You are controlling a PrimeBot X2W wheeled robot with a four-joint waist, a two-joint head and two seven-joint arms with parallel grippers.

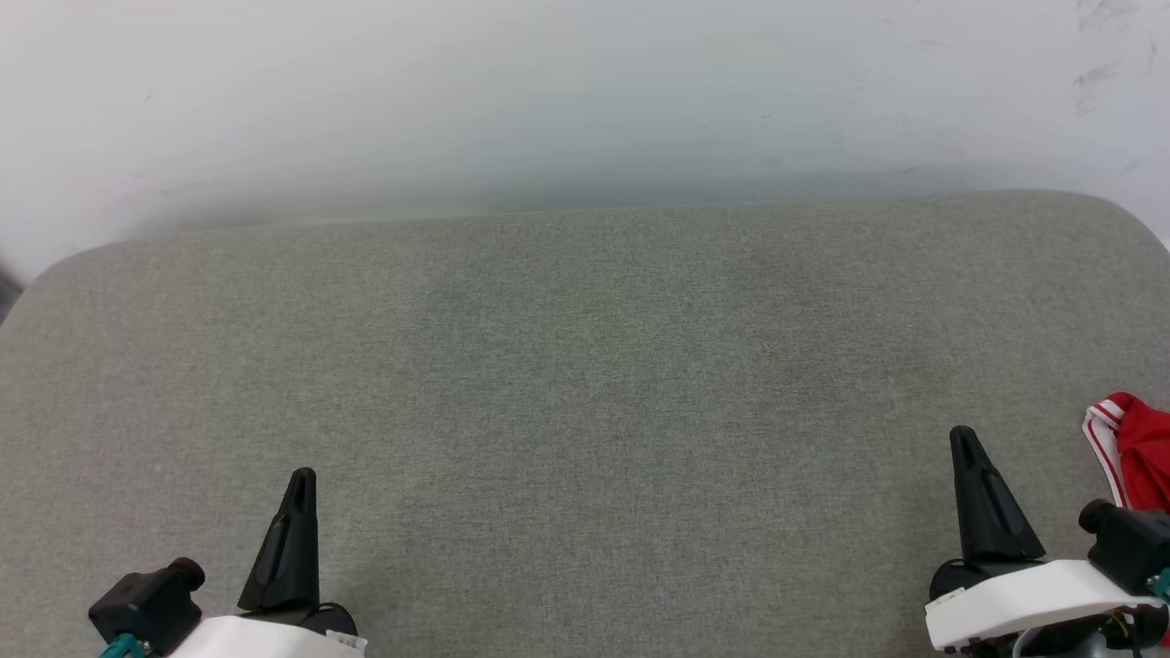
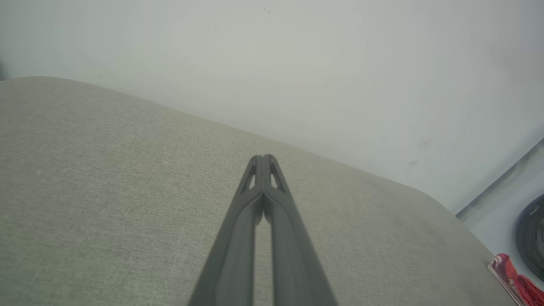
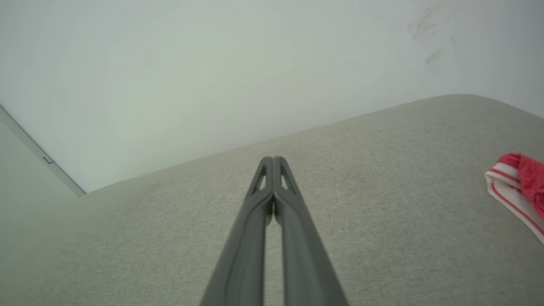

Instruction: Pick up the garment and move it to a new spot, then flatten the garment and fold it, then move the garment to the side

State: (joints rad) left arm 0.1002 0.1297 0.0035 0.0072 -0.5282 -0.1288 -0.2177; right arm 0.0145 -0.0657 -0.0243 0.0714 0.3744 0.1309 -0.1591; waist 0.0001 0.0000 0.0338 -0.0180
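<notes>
The garment, red with white striped trim, lies at the far right edge of the grey cushion; only part of it is inside the head view. It also appears at the right edge of the right wrist view as the garment, and small in the lower right corner of the left wrist view as the garment. My right gripper is shut and empty, a short way left of the garment. My left gripper is shut and empty at the lower left. Both wrist views show the fingertips pressed together.
A pale wall rises behind the cushion's far edge. The cushion's corners curve away at left and right. A dark round object sits beyond the cushion on the floor in the left wrist view.
</notes>
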